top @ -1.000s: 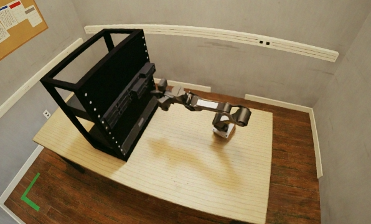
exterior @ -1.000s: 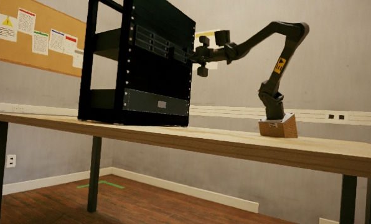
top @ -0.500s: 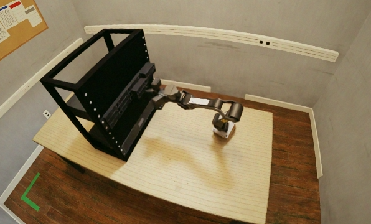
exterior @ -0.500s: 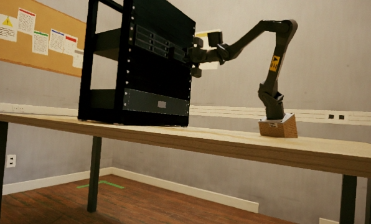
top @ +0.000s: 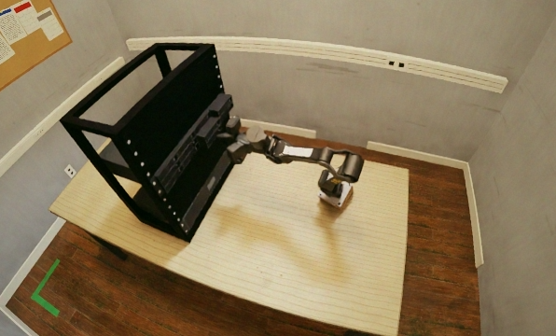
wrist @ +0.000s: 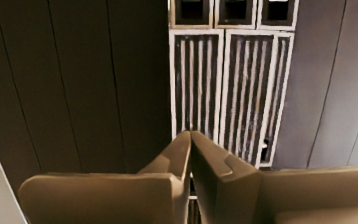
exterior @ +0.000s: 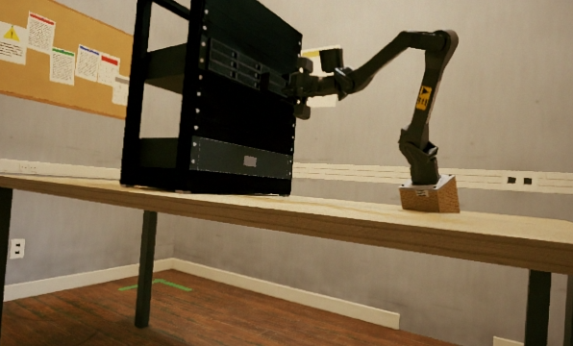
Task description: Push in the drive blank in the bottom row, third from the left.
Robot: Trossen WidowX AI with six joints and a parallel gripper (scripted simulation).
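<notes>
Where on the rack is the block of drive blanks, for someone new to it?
Find the black open-frame rack standing on the wooden table. High on its front face runs a band of drive blanks, three rows, where the shut gripper points. Unlike the black panels around it and the grey panel lower down, it is ribbed with pale outlines.
</notes>
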